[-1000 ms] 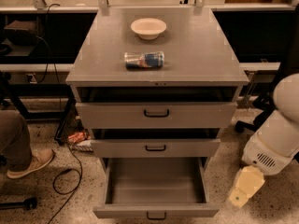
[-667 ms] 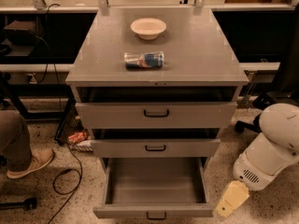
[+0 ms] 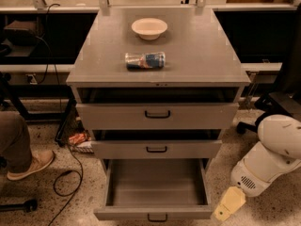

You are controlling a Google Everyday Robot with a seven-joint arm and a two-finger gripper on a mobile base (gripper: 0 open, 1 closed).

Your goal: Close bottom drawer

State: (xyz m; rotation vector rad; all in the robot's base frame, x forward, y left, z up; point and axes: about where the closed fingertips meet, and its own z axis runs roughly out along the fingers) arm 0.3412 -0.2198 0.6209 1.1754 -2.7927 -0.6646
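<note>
The bottom drawer (image 3: 155, 213) of the grey cabinet is pulled far out, an empty deep tray with a low front panel and a small black loop handle (image 3: 157, 217). The middle drawer (image 3: 156, 149) and top drawer (image 3: 157, 115) stand slightly out. My white arm (image 3: 268, 159) reaches down at the lower right. My gripper (image 3: 228, 205), a cream-coloured piece, hangs low just right of the bottom drawer's front right corner, apart from it.
A white bowl (image 3: 149, 28) and a lying can (image 3: 145, 60) rest on the cabinet top (image 3: 197, 51). A seated person's leg and shoe (image 3: 26, 160) are at the left, with a cable (image 3: 70, 180) on the floor. A chair base (image 3: 277, 105) stands at the right.
My arm has swung down and leftward, bringing the gripper lower and closer to the bottom drawer's front right corner. The drawers have not moved.
</note>
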